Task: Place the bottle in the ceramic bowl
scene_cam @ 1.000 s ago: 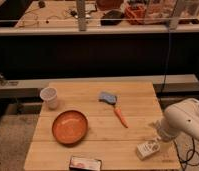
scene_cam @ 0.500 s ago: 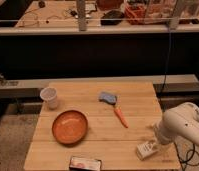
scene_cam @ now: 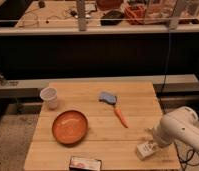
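We are looking at the gripper [scene_cam: 152, 143] first: it is at the front right corner of the table [scene_cam: 100, 146], by the bottle [scene_cam: 144, 150]. It is open and not gripping the bottle, but whether it is touching it or not, we cannot tell, because the white arm [scene_cam: 181, 131] is covering that spot. The bottle is lying on the wooden top near the right edge, whitish and small, with the gripper touching or just clear of its upper right end.

Moving outward, the bulky white arm is reaching in from the right, off the table's side, and bending down toward that corner.

Across the table, well apart from the bottle, the bowl [scene_cam: 70, 127] is sitting on the left half, round, orange-brown and glossy, and we are seeing nothing inside it. Behind it, near the back left corner, a white cup [scene_cam: 49, 97] is standing upright. In the middle, a carrot [scene_cam: 121, 117] is lying at a slant, and just beyond its far end a blue-grey pad [scene_cam: 107, 97] is resting flat. At the front edge, just below the bowl, a flat dark box [scene_cam: 85, 163] with a pinkish label is lying.
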